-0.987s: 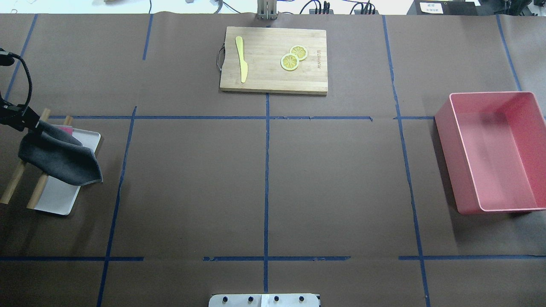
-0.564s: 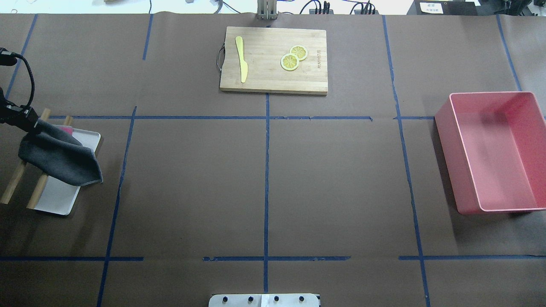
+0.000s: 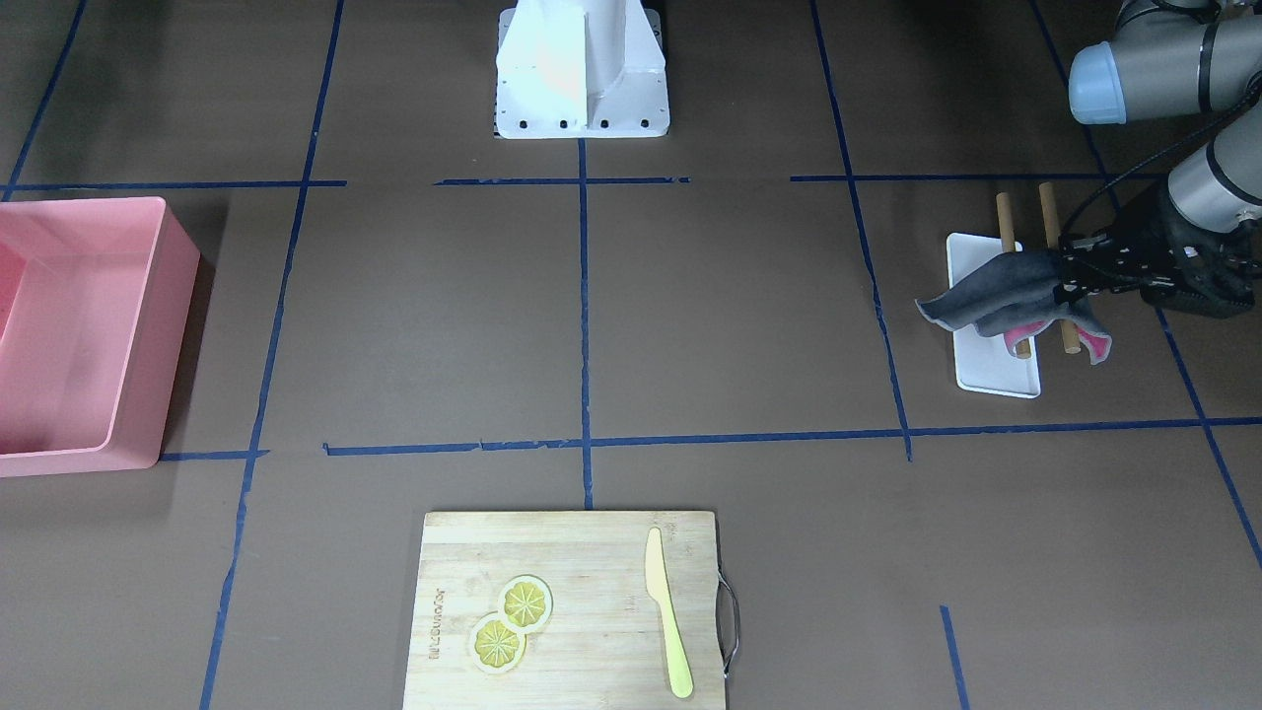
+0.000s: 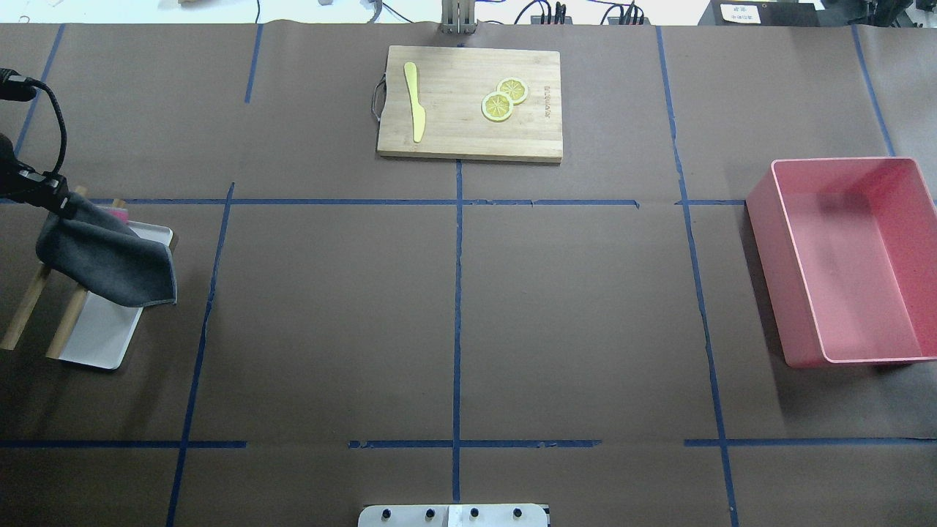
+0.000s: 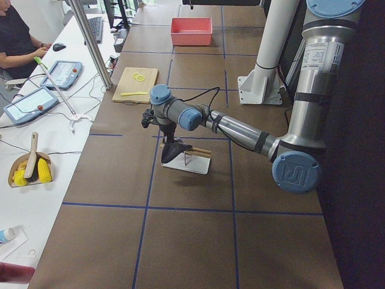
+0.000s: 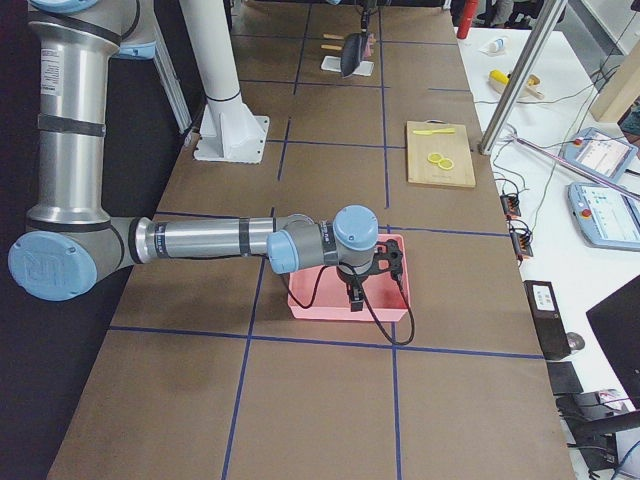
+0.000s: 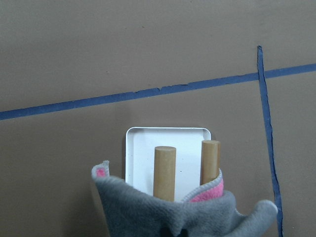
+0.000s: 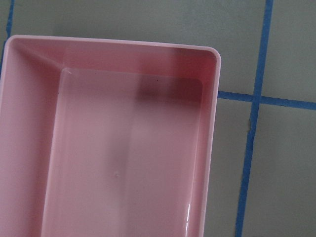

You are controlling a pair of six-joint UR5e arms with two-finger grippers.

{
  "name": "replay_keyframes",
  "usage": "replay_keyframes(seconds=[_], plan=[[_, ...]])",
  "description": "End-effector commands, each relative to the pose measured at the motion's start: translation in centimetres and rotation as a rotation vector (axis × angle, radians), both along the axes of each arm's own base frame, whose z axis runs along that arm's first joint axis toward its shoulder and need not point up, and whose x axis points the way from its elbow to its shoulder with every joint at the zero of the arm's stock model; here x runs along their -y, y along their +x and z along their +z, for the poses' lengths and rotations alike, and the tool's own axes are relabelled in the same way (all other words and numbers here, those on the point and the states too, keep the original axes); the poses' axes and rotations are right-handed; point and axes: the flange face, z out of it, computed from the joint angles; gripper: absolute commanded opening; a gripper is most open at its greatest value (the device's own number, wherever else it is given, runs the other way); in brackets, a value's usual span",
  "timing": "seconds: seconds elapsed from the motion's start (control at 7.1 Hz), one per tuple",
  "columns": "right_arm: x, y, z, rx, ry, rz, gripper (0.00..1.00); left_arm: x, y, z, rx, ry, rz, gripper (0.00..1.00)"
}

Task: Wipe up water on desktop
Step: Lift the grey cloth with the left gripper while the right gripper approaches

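Shifted since one second ago: left claw (image 4: 63,205) and grey cloth (image 4: 110,260), now slightly farther from robot base. Left claw clamped on cloth corner; cloth hangs over white tray (image 4: 99,340) and two wooden dowels (image 4: 22,322), at left end of brown, blue-taped worktop (image 4: 329,307). Right claw (image 6: 357,295) above pink bin (image 4: 765,227); apart or together, cannot tell.
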Motion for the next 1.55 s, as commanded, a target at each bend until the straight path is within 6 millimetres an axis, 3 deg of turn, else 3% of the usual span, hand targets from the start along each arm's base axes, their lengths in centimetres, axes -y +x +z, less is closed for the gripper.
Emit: replay_keyframes(seconds=[0.0, 0.14, 0.42, 0.56, 0.85, 0.99, 1.13, 1.41], plan=[[1.6, -2.4, -3.7, 0.077, 0.029, -0.027, 1.00, 0.9, 0.8, -7.1, -0.095, -0.041, -0.080, 0.00], [2.2, -4.4, -5.6, 0.096, 0.132, -0.059, 1.00, 2.1, 1.7, -11.7, -0.149, -0.085, -0.133, 0.00], [3.6, -9.2, -11.0, 0.160, 0.154, 0.052, 1.00, 0.4, 11.3, -21.2, -0.220, -0.215, -0.146, 0.00], [4.2, -12.3, -14.1, 0.190, 0.181, 0.129, 1.00, -0.4, 14.4, -25.4, -0.242, -0.243, -0.189, 0.00], [2.3, -19.5, -21.1, 0.257, 0.165, 0.194, 1.00, -3.1, 21.2, -32.0, -0.275, -0.277, -0.226, 0.00], [0.0, -23.7, -25.2, 0.295, 0.185, 0.225, 1.00, -4.2, 22.9, -33.7, -0.290, -0.285, -0.243, 0.00], [-3.2, -28.1, -28.7, 0.323, 0.260, 0.229, 0.99, -3.8, 23.7, -34.8, -0.297, -0.322, -0.277, 0.00], [-8.5, -35.8, -32.7, 0.347, 0.381, 0.271, 0.99, -2.4, 25.2, -35.3, -0.350, -0.539, -0.417, 0.00]])
